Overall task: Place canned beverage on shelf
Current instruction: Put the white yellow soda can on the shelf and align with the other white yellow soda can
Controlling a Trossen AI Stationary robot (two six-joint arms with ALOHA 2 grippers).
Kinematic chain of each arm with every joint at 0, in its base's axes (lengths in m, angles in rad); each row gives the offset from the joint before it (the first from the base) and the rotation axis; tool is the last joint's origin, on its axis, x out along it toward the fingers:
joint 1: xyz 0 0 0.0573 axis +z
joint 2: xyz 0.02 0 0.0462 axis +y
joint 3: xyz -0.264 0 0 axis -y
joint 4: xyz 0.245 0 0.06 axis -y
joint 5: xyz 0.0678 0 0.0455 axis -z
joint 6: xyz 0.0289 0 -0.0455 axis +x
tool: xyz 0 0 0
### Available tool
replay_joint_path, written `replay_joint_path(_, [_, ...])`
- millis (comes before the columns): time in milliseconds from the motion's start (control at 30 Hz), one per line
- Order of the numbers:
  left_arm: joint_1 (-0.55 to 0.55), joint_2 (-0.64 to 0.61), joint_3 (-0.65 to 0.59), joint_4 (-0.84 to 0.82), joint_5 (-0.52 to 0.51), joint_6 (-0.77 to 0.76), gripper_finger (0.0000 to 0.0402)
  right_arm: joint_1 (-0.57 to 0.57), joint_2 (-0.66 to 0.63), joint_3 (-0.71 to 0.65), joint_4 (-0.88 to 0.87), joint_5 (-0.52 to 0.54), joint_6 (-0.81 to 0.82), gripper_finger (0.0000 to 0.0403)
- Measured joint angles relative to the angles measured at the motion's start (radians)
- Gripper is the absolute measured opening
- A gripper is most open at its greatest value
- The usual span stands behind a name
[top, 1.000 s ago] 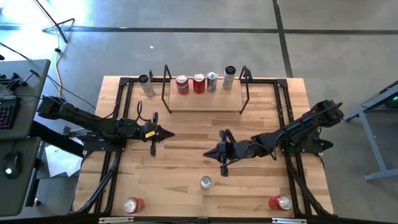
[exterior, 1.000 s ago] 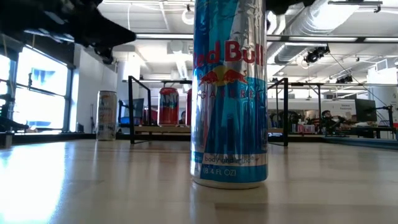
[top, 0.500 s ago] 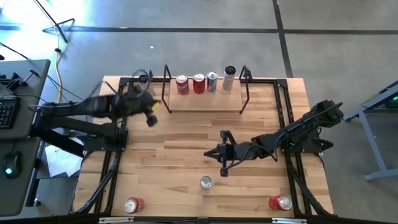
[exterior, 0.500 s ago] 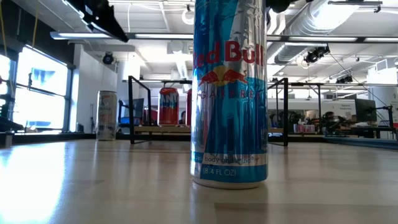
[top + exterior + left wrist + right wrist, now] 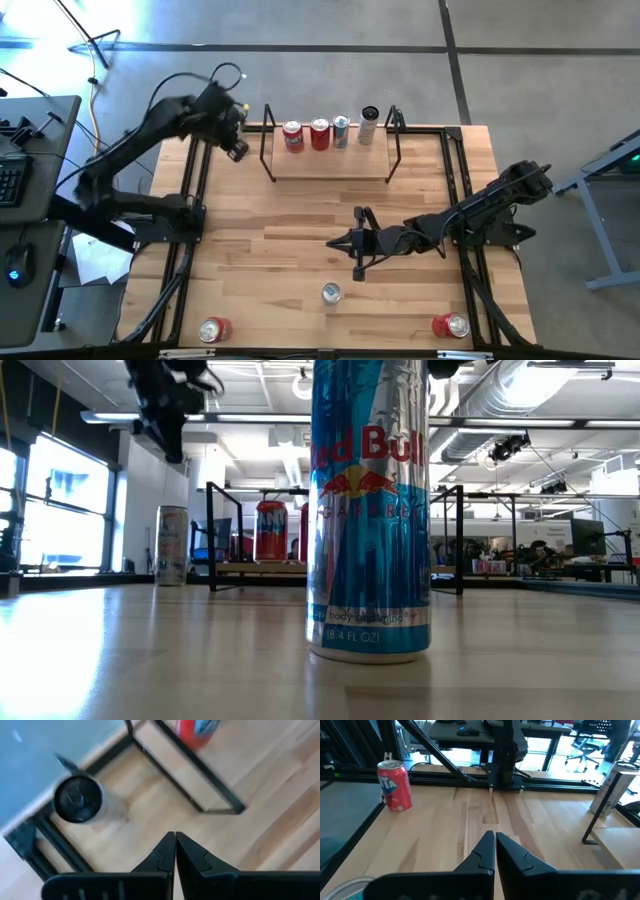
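Note:
The shelf [image 5: 330, 163] stands at the table's far edge and carries two red cans [image 5: 305, 134], a blue-silver can [image 5: 341, 130] and a slim silver can [image 5: 369, 124], all upright. Another slim silver can [image 5: 77, 799] stands on the table just left of the shelf; it also shows in the low view [image 5: 172, 545]. My left gripper [image 5: 237, 151] is shut and empty, raised in the air close by this can. My right gripper [image 5: 335, 245] is shut and empty over mid table. A blue Red Bull can [image 5: 330, 292] stands near the front edge.
Two red cans stand at the front corners, one left [image 5: 214, 329] and one right [image 5: 452, 326]. The shelf's black rod frames [image 5: 268, 150] rise at both short ends. Black rails [image 5: 190, 200] run along the table's sides. Bare wood lies between the shelf and my right gripper.
My left gripper has risen from mid-left of the table and swung toward the far left corner, ending above the table beside the slim silver can left of the shelf. It has tipped to point downward and stayed shut. No can has moved.

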Motion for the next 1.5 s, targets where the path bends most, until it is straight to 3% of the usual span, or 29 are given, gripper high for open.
replay_joint_path(133, [0.068,0.14,0.055,-0.066,-0.021,0.031,0.0031,0.0,0.0,0.0,0.006,0.0,-0.004,0.0])
replay_joint_path(300, [0.09,0.246,0.066,-0.1,-0.105,0.05,0.0102,-0.002,0.0,0.0,0.007,0.0,-0.027,0.0])
replay_joint_path(500, [0.08,0.286,0.066,-0.139,-0.177,0.097,0.0199,-0.002,0.0,0.0,0.006,-0.003,-0.049,0.0])
replay_joint_path(700, [0.095,0.281,0.066,-0.103,-0.213,0.132,0.0255,-0.006,0.0,0.0,0.007,-0.01,-0.052,0.0])
replay_joint_path(867, [0.148,0.281,0.066,-0.045,-0.205,0.158,0.0274,-0.006,0.0,0.0,0.006,-0.018,-0.052,0.0])
replay_joint_path(1067, [0.246,0.3,0.066,-0.005,-0.064,0.152,0.0278,-0.006,0.0,0.0,0.011,-0.018,-0.071,0.0])
replay_joint_path(1500, [0.301,0.363,0.065,0.052,-0.046,0.161,0.0279,-0.006,0.0,0.0,0.022,-0.018,-0.072,0.0])
